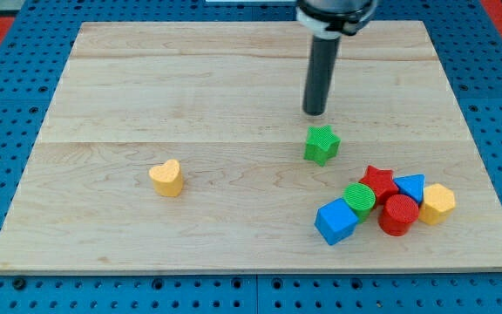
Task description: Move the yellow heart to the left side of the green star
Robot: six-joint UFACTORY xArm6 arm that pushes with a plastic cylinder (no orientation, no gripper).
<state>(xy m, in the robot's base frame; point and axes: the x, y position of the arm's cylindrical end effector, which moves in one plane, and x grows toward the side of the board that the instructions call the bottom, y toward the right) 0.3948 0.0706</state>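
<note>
My tip [315, 113] is the lower end of a straight dark rod that comes down from the view's top. There are no jaws on this arm, so nothing is clenched, released or grasped; the rod simply ends bluntly over the wooden worktop [190, 87].

Nearest to my tip is the green star [322, 145], which lies just below it in the view, a touch towards the view's right. A narrow strip of bare wood shows between the two, so they look apart rather than touching.

Further from my tip, down and towards the view's right, a cluster of blocks sits close together. The red star [377, 181] is the closest of them, with the green cylinder [359, 199] pressed against its lower left side. A blue cube [335, 221] lies below and left of that cylinder. To the right of the red star is a blue block [410, 186], of a wedge-like shape that I cannot make out for certain, and below it stands the red cylinder [398, 215]. At the far right of the cluster is a yellow block [437, 202] with angled faces.

The yellow heart [166, 177] lies alone, well apart from my tip, down and far towards the view's left. It is also well to the left of the green star and slightly lower in the view.
</note>
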